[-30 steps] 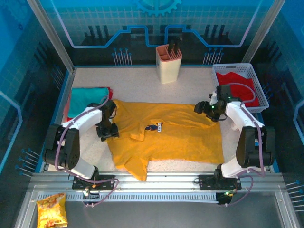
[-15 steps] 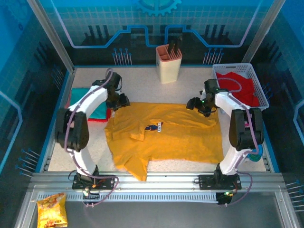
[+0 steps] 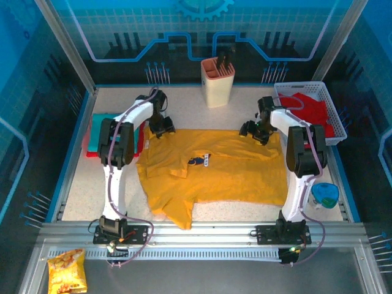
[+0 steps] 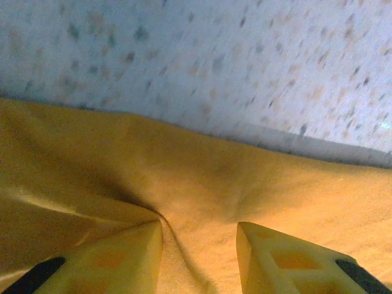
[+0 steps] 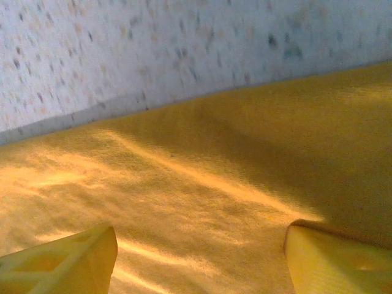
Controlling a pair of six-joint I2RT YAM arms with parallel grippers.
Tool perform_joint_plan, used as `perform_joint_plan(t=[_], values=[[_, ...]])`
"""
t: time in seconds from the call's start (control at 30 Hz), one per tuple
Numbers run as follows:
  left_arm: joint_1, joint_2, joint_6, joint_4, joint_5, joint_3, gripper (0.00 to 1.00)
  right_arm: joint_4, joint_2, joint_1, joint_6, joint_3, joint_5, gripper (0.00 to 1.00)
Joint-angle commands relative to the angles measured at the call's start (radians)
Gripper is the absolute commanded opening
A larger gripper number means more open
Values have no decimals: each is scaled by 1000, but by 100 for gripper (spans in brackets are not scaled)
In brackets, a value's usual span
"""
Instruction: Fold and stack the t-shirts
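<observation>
Left gripper (image 3: pixel 164 129) farther back; tee (image 3: pixel 236 174) crosswise

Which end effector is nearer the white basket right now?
Right. The right end effector is at the yellow shirt's far edge, just left of the basket; the left end effector is at the shirt's opposite far corner.

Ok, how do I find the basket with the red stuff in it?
Start at the big yellow t-shirt spread across the table. Look past its far right corner: a white basket holds red cloth. It alone has holey lattice walls; the beige holder nearby has solid ones.
</observation>
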Motion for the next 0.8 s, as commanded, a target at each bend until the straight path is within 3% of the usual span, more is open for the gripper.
perform_joint_plan(t=[0.0,0.43,0.6,0.77], values=[[23,78,27,-89,28,93,37,-46,82,-9,11,85,18,73],[63,292,66,-102,47,516,39,-78,285,-28,-1,429,-6,72],[70,228,60,-75,89,485,44,1,283,-35,-51,437,-59,73],[67,-6,25,65,194,258,51,109,126,-29,-88,333,-169,76]])
